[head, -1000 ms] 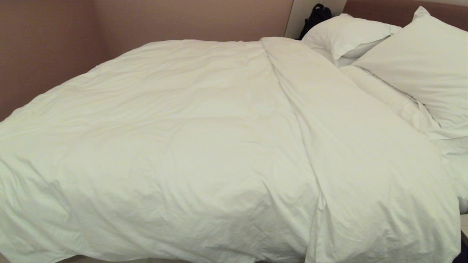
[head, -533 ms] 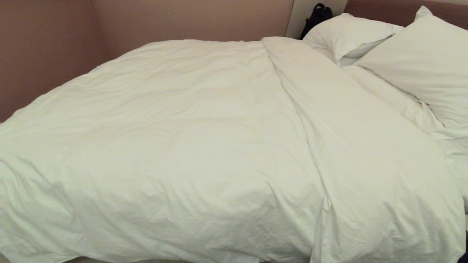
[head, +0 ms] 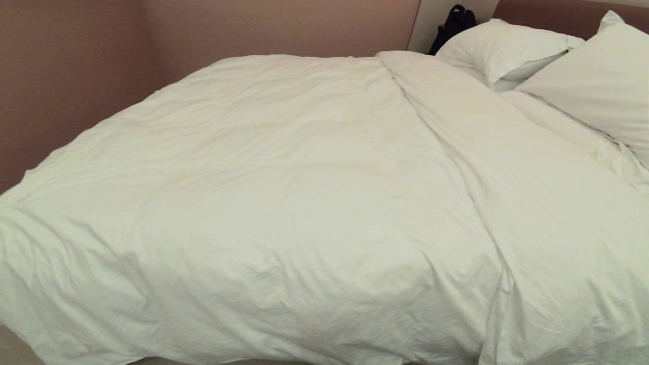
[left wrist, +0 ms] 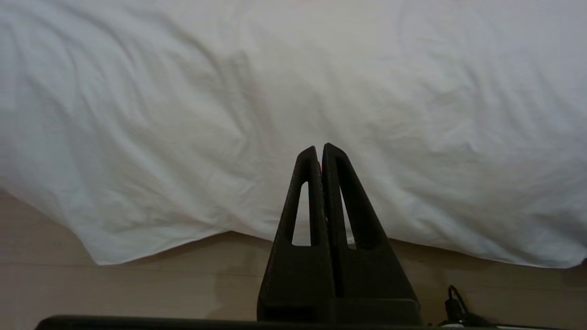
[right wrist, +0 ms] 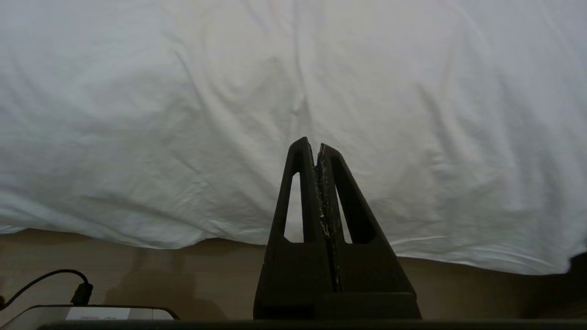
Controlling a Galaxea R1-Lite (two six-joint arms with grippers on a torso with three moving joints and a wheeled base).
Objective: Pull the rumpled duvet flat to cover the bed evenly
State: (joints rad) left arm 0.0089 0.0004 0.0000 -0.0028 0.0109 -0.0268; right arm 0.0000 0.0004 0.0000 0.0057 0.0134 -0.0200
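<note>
Well, the duvet (head: pixel 284 203) lies rumpled over the bed (head: pixel 563 15) beside 2 pillows (head: pixel 507 48), while the left end effector (left wrist: pixel 319 147) and right end effector (right wrist: pixel 311 143) hang clenched and empty near its hem.

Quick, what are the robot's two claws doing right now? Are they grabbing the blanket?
Left gripper: jaws closed, empty, pointing at the duvet, not gripping it.
Right gripper: jaws closed, empty too.

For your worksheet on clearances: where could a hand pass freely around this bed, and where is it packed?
Free: the strip of floor below the duvet's hanging edge, while both shut pincers, left and right, point at the duvet's hanging side. Crowded: the head end, where the pillows press against the headboard, beside a dark bag.
</note>
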